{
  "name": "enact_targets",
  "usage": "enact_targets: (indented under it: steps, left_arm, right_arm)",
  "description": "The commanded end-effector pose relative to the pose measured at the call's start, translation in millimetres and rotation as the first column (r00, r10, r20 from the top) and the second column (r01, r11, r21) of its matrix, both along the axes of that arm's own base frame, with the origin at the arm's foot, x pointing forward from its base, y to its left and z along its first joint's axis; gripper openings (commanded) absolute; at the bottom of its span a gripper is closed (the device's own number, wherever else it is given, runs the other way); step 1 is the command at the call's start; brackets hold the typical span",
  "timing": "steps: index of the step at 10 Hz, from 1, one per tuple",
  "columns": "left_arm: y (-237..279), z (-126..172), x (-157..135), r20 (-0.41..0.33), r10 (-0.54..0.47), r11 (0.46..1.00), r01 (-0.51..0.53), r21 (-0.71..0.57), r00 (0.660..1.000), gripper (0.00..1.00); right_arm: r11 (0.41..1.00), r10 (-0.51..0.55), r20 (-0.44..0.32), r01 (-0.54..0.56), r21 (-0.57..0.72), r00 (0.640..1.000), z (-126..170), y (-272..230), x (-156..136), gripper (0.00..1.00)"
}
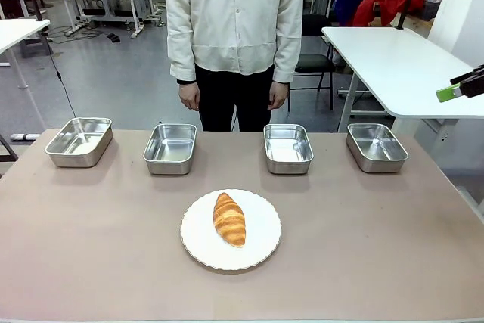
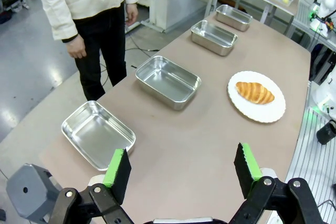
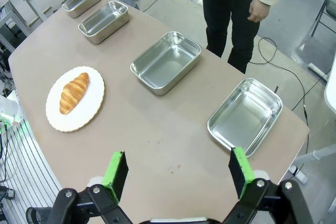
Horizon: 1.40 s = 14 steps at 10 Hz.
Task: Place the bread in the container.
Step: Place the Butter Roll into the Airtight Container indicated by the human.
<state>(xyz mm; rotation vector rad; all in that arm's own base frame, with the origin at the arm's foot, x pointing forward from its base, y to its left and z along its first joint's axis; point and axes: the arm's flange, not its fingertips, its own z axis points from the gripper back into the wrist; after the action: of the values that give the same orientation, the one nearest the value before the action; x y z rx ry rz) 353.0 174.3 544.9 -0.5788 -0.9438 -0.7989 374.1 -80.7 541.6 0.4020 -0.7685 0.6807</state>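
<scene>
The bread, a golden-brown croissant [image 1: 229, 218], lies on a round white plate [image 1: 261, 241] near the table's front middle. Behind it four identical steel trays stand empty in a row: far left [image 1: 79, 141], left of middle [image 1: 170, 148], right of middle [image 1: 288, 148], far right [image 1: 376, 147]. I cannot tell which one is the container. My right gripper [image 1: 454, 86] hovers at the right edge, high off the table. It stands open [image 3: 178, 172] above the table's end, with the croissant [image 3: 74, 93] far off. My left gripper [image 2: 181, 169] is open too, above the other end, the croissant [image 2: 254, 92] beyond it.
A person stands at the far side behind the two middle trays, hands [image 1: 189, 96] hanging down, holding nothing. The brown table [image 1: 363, 255] is bare around the plate. A white table [image 1: 401, 66] stands behind at the right.
</scene>
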Motion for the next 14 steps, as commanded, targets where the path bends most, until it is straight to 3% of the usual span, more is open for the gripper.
enact_targets:
  steps: [1, 14]
  left_arm:
    - [-1.0, 0.2, -1.1, 0.011, -0.009, 1.0, 0.009, 0.0, 1.0, 1.0]
    - [-1.0, 0.2, -1.1, 0.011, -0.009, 1.0, 0.009, 0.0, 1.0, 1.0]
  right_arm:
    - [1.0, 0.013, 0.012, -0.013, 0.012, 1.0, -1.6, -0.6, 0.3, 1.0]
    - [1.0, 0.013, 0.012, -0.013, 0.012, 1.0, -1.6, -0.6, 0.3, 1.0]
